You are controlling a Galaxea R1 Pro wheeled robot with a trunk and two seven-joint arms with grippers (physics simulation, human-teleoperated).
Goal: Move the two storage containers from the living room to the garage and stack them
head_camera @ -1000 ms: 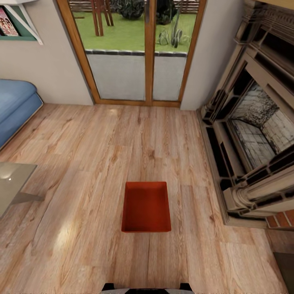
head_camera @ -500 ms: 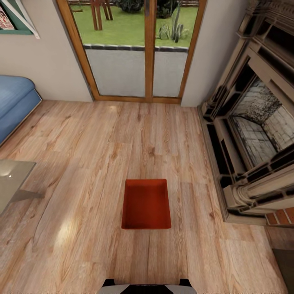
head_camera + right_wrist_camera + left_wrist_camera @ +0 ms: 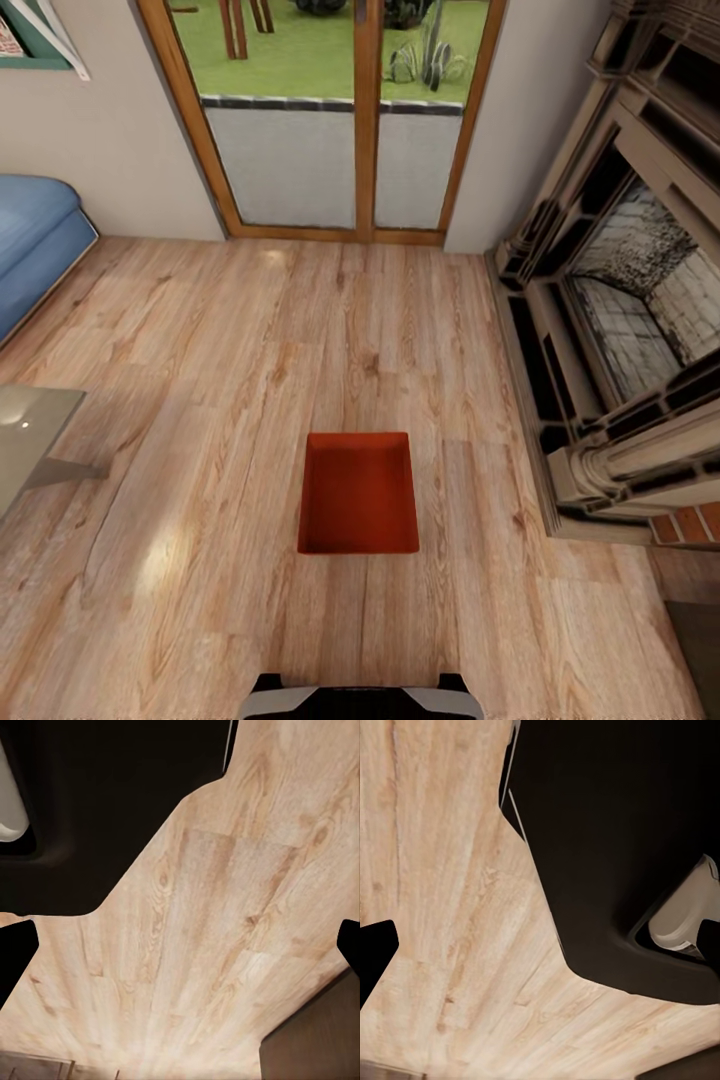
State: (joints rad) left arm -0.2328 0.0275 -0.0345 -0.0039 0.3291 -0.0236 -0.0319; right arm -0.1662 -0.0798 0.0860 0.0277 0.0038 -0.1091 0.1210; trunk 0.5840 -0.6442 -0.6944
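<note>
One bin (image 3: 358, 495) sits on the wood floor (image 3: 200, 400) just ahead of the base (image 3: 360, 697), fireplace (image 3: 620, 340) at right. Whether either gripper is spread cannot be told. Rolling closer could nudge the bin out of reach.

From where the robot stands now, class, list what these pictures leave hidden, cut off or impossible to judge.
- Second storage container: one storage container lies on the wood floor in the head view; where the other is cannot be told.
- Blue sofa: cut off by the head view's left edge.
- Fireplace: cut off by the right edge.
- Gripper states: both wrist views give dark robot body over planks, with dark shapes at the edges; open or shut cannot be judged.
</note>
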